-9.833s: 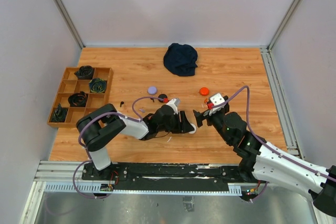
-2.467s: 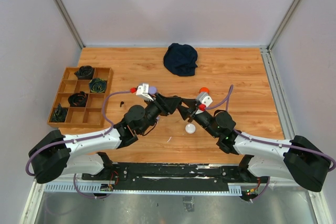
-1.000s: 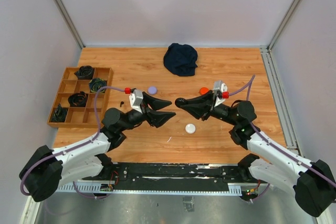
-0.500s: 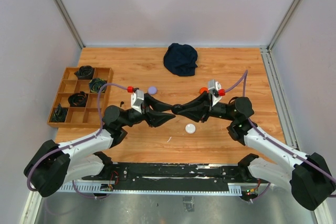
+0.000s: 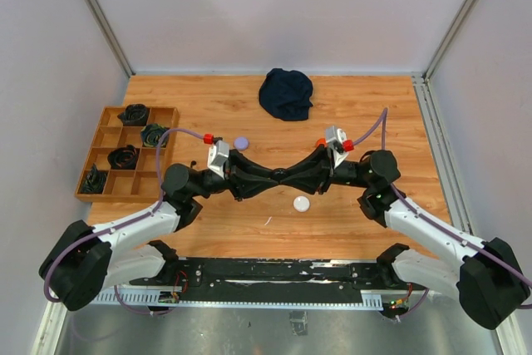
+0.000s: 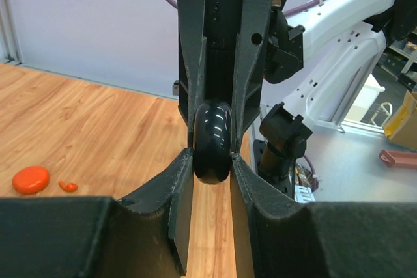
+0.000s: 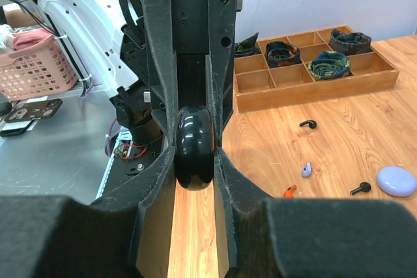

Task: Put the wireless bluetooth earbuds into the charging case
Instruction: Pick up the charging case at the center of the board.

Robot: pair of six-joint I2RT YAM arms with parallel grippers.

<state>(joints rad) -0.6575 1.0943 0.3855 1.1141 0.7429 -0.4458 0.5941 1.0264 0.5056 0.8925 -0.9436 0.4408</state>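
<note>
We find both arms stretched toward each other above the middle of the table, fingertips meeting. The right gripper [image 7: 195, 161] is clamped on a glossy black charging case [image 7: 195, 144], held on edge and clear of the surface. The left gripper [image 6: 212, 164] faces it and presses the same case from the opposite end, so both pairs of jaws pinch it.

The earbuds lie loose on the boards, below and to the far side of the jaws. They are a black earbud [image 7: 308, 124], a purple earbud [image 7: 306, 170], two orange earbuds [image 7: 290, 191] and a second black earbud [image 7: 359, 188]. The last lies just beside a purple round case [image 7: 397, 181].

A white round case [image 5: 301, 203] rests on the table just nearer the bases than the jaws. An orange round case [image 6: 30, 179] lies on the far side of the right jaws.

The surface is a wood-grain tabletop [image 5: 374, 114]. Well to the left of the jaws, a wooden divided tray [image 5: 110, 136] holds rolled dark fabric. A dark blue cloth [image 5: 286, 93] is heaped well beyond the jaws, toward the far wall. Pale walls [image 5: 266, 14] with aluminium posts enclose three sides, and a metal rail [image 5: 274, 270] runs along the near edge.
</note>
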